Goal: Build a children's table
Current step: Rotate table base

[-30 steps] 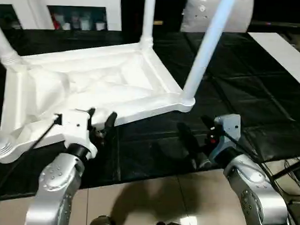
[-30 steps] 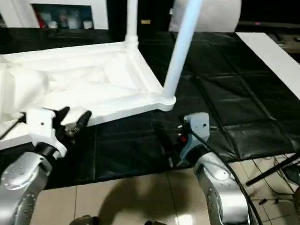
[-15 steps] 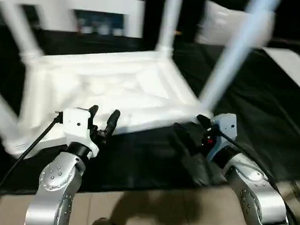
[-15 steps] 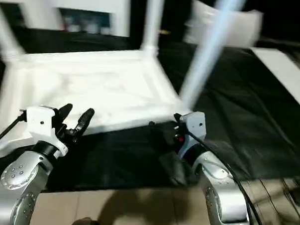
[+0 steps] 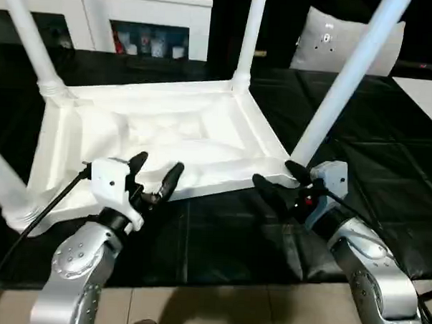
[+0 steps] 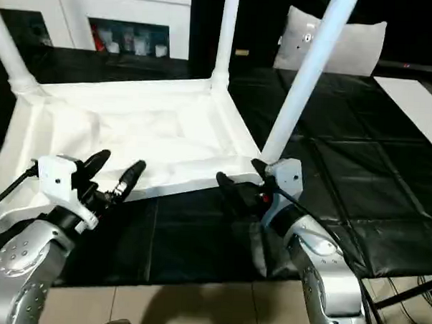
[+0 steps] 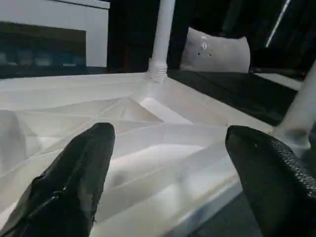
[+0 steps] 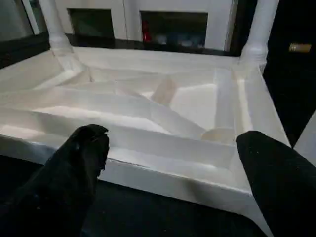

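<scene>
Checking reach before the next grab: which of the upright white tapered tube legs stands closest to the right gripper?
The near-right leg, rising from the tabletop corner socket just beside the right gripper. The other legs stand at the far corner and the left side.

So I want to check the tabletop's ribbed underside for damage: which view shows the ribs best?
The right wrist view: the tabletop lies close, its crossing ribs clear. The head views see it whole from above, ribs washed out. The left wrist view skims across it low, so most ribs overlap.

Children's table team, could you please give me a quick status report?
Left gripper and right gripper open, empty, at the near rim. Children's table upside down on the black work table, four legs standing up. Nothing in the way.
</scene>
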You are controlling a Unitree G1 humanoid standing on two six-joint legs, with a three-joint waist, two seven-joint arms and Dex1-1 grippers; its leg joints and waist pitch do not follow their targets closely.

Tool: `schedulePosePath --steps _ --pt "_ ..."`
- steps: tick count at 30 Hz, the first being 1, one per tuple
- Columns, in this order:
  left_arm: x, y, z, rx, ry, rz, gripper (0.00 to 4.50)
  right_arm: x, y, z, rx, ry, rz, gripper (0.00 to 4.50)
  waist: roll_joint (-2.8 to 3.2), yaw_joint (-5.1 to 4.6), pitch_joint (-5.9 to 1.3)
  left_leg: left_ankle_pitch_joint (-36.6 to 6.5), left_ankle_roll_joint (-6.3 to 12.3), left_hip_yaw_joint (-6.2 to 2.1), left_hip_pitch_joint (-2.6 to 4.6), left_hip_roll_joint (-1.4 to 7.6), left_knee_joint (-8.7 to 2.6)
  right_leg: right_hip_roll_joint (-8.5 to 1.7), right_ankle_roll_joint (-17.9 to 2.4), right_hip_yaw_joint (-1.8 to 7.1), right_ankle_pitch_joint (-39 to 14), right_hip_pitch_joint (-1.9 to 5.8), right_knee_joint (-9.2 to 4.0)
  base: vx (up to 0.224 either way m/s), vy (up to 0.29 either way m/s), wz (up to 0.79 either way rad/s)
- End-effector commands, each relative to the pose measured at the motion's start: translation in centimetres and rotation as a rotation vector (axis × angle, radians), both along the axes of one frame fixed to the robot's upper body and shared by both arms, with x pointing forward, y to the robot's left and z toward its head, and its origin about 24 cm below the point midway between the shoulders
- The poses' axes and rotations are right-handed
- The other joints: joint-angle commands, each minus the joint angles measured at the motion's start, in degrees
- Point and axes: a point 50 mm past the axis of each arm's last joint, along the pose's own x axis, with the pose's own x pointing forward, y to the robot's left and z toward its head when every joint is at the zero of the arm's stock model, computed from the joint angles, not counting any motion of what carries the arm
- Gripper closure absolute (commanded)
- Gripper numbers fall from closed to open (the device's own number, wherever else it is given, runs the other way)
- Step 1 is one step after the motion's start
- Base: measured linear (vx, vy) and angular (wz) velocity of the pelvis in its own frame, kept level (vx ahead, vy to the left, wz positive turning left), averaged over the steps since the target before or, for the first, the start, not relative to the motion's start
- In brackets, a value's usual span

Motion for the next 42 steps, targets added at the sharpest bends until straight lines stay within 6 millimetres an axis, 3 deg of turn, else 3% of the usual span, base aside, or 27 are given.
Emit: schedulePosePath --steps 1,3,5,6,9,11,14,15,18,19,20,22,24,26,28,30,32,33,34,35,36,37,38,39,40,41,42 --pt "0.0 -0.4 0.5 0.071 -0.006 -0.071 0.24 0.8 -0.5 -0.1 -0.036 0.039 -0.018 0.00 0.67 0.08 -1.38 -19.35 -0.44 -0.89 0.64 4.26 -6.06 -5.21 -10.03 3.21 -23.78 1.31 -6.37 -0.064 -0.012 0.03" --pt "0.1 -0.4 0.6 0.092 -0.001 -0.103 0.19 1.2 -0.6 0.0 -0.044 0.036 -0.015 0.00 0.89 0.11 -1.80 -19.62 -1.88 -0.91 0.44 4.23 -6.12 -5.35 -7.84 3.20 -26.94 1.28 -6.49 -0.064 0.000 -0.02" --pt "-0.1 -0.5 0.5 0.147 0.032 -0.199 0.05 2.1 -0.6 0.3 -0.053 0.027 -0.019 0.00 1.28 0.40 -2.14 -17.71 -1.86 -0.82 0.54 4.19 -6.12 -5.19 -7.91 3.35 -23.21 0.87 -6.24 0.000 0.000 0.00" --pt "-0.2 -0.6 0.5 0.178 0.057 -0.249 0.05 2.5 -0.6 0.5 -0.056 0.023 -0.009 0.00 1.12 0.30 -2.26 -16.95 -1.50 -0.75 0.27 4.12 -6.27 -5.04 -8.49 3.30 -20.91 1.04 -5.89 0.000 0.000 0.00" --pt "-1.7 -0.7 -0.3 0.252 0.205 -0.458 0.05 3.6 0.0 1.0 -0.050 0.026 0.054 0.00 1.55 0.54 -2.75 -13.65 -0.88 -0.55 0.18 4.17 -6.12 -4.83 -10.87 3.18 -14.39 1.00 -5.00 0.000 0.000 0.00" --pt "-2.1 -0.8 -0.5 0.259 0.246 -0.502 0.05 3.8 0.3 1.0 -0.049 0.031 0.073 0.00 1.45 0.55 -3.11 -10.07 -0.11 -0.21 -0.10 4.03 -5.89 -4.81 -12.20 3.17 -9.94 1.43 -4.57 0.000 0.000 0.00" --pt "-2.4 -0.6 -1.7 0.281 0.348 -0.552 0.05 4.9 1.5 1.2 -0.057 0.044 0.124 0.00 1.65 0.72 -3.81 0.08 2.29 0.23 -0.66 3.79 -5.22 -4.49 -14.90 2.79 3.03 1.87 -3.43 0.000 0.000 0.00" --pt "-2.3 -0.6 -2.2 0.292 0.374 -0.555 0.05 5.3 1.8 1.3 -0.063 0.047 0.130 0.00 1.54 0.73 -3.82 0.33 2.57 0.41 -0.60 3.78 -5.16 -4.39 -15.23 2.75 3.47 1.72 -3.47 0.000 0.000 0.00" --pt "-2.0 -0.8 -3.3 0.300 0.427 -0.551 0.05 6.1 2.4 1.2 -0.059 0.061 0.106 0.00 1.71 0.83 -3.55 -2.24 2.00 0.58 -0.60 3.96 -5.38 -4.52 -15.61 2.76 0.50 1.68 -3.75 0.000 0.000 0.00" --pt "-1.7 -0.9 -4.3 0.301 0.463 -0.535 0.05 6.5 2.7 1.2 -0.057 0.061 0.091 0.00 1.29 0.89 -3.57 -3.05 1.49 0.61 -0.57 4.07 -5.49 -4.61 -15.48 2.76 -0.78 1.77 -3.88 0.000 0.000 0.00" --pt "-1.7 -0.9 -4.3 0.301 0.463 -0.535 0.05 6.5 2.7 1.2 -0.057 0.061 0.091 0.00 1.29 0.89 -3.57 -3.05 1.49 0.61 -0.57 4.07 -5.49 -4.61 -15.48 2.76 -0.78 1.77 -3.88 0.000 0.000 0.00" --pt "-1.1 -1.2 -7.3 0.341 0.545 -0.495 0.05 7.4 3.1 1.2 -0.039 0.072 0.028 0.00 1.57 1.22 -3.43 -4.97 0.47 0.69 -0.30 4.00 -5.62 -4.68 -14.57 2.93 -4.48 1.49 -4.43 0.000 0.000 0.00" --pt "-0.8 -1.2 -8.4 0.362 0.569 -0.469 0.05 8.0 3.2 1.3 -0.015 0.071 -0.029 0.00 1.54 1.57 -3.42 -6.71 -0.78 0.74 0.05 4.30 -5.83 -5.00 -14.08 3.06 -6.36 1.29 -4.54 0.000 0.000 0.00" --pt "-0.2 -1.9 -9.6 0.372 0.583 -0.440 0.05 8.6 3.2 1.4 0.035 0.090 -0.096 0.00 1.49 1.72 -2.91 -11.01 -1.56 0.79 0.36 4.41 -6.36 -4.91 -12.92 3.14 -11.05 0.96 -4.98 0.000 0.000 0.00" --pt "0.3 -3.1 -11.4 0.394 0.593 -0.406 0.05 9.2 3.1 1.5 0.085 0.095 -0.163 0.00 1.47 2.32 -2.30 -18.88 -2.85 1.09 1.38 4.39 -6.57 -5.23 -9.67 3.29 -23.94 -0.09 -6.57 0.000 0.000 0.00" --pt "0.5 -3.5 -12.0 0.403 0.590 -0.388 0.05 9.4 3.0 1.5 0.101 0.095 -0.183 0.00 1.51 2.75 -2.29 -23.39 -4.00 0.88 2.34 4.50 -6.65 -5.38 -7.08 3.33 -29.79 -0.84 -7.33 -0.069 0.010 0.10" --pt "1.5 -4.7 -13.0 0.406 0.560 -0.311 0.05 9.8 2.6 1.5 0.118 0.094 -0.234 0.00 1.41 2.63 -2.10 -26.15 -4.21 0.60 2.61 4.36 -7.11 -5.40 -4.92 2.76 -33.84 -0.79 -8.13 -0.064 0.015 0.07" --pt "2.2 -6.7 -14.2 0.388 0.535 -0.254 0.05 10.2 2.2 1.5 0.127 0.093 -0.284 0.00 1.25 2.83 -2.19 -26.79 -3.80 0.76 3.55 3.99 -6.91 -5.30 -3.06 2.24 -36.97 -1.02 -9.45 -0.060 0.018 0.06" --pt "2.3 -8.3 -14.5 0.363 0.516 -0.271 0.05 10.3 1.9 1.6 0.131 0.091 -0.293 0.00 0.81 3.00 -2.61 -26.66 -3.70 0.69 4.11 4.04 -6.95 -5.53 -1.94 1.88 -37.64 -0.62 -9.95 -0.081 0.026 0.09" --pt "2.3 -8.5 -14.5 0.360 0.513 -0.274 0.05 10.3 1.9 1.6 0.131 0.091 -0.293 0.00 0.95 3.12 -2.54 -26.27 -3.41 0.66 3.89 4.02 -7.11 -5.68 -1.60 1.68 -37.76 -0.44 -10.23 -0.095 0.039 0.04" --pt "2.3 -9.3 -14.6 0.348 0.502 -0.287 0.05 10.3 1.7 1.7 0.133 0.089 -0.297 0.00 0.99 2.86 -2.36 -26.91 -3.26 0.50 3.62 4.25 -7.64 -5.79 -0.88 0.86 -38.51 0.13 -10.87 -0.095 0.039 0.04" --pt "2.2 -10.9 -14.5 0.309 0.482 -0.321 0.05 10.4 1.6 1.8 0.130 0.081 -0.291 0.00 1.30 2.56 -2.75 -28.22 -3.37 0.17 3.44 4.47 -8.03 -5.83 -0.51 -0.32 -36.92 1.09 -11.24 -0.082 0.062 -0.05" --pt "2.2 -10.9 -14.5 0.309 0.482 -0.321 0.05 10.4 1.6 1.8 0.130 0.081 -0.291 0.00 1.50 2.34 -2.78 -29.90 -3.67 0.00 3.30 4.81 -8.38 -5.79 -0.36 -1.08 -35.59 1.46 -11.11 -0.060 0.080 -0.13" --pt "2.1 -12.9 -14.2 0.274 0.457 -0.366 0.05 10.4 1.5 2.0 0.130 0.074 -0.274 0.00 1.95 1.95 -2.61 -33.36 -4.01 -0.41 2.28 5.32 -9.62 -5.43 0.07 -2.11 -33.26 2.49 -10.52 -0.060 0.080 -0.13" --pt "2.0 -15.2 -13.7 0.247 0.433 -0.410 0.05 10.3 1.5 2.1 0.129 0.068 -0.252 0.00 2.42 1.90 -2.70 -38.94 -4.75 0.00 1.33 6.25 -11.50 -4.52 -0.50 -3.08 -29.08 3.77 -8.25 -0.064 0.083 -0.11" --pt "1.9 -16.5 -13.4 0.236 0.421 -0.432 0.05 10.3 1.5 2.2 0.128 0.063 -0.243 0.00 2.41 2.14 -2.97 -40.81 -5.06 0.14 0.24 6.84 -12.64 -4.35 -1.33 -2.76 -24.55 5.01 -5.49 -0.129 0.056 0.06" --pt "1.2 -21.2 -12.4 0.275 0.406 -0.464 0.05 10.2 1.3 2.3 0.111 0.053 -0.226 0.00 3.46 5.03 -2.95 -46.28 -5.95 2.49 -3.42 7.48 -16.90 -2.71 -2.85 -2.55 -15.43 6.71 2.60 -0.129 0.056 0.06"
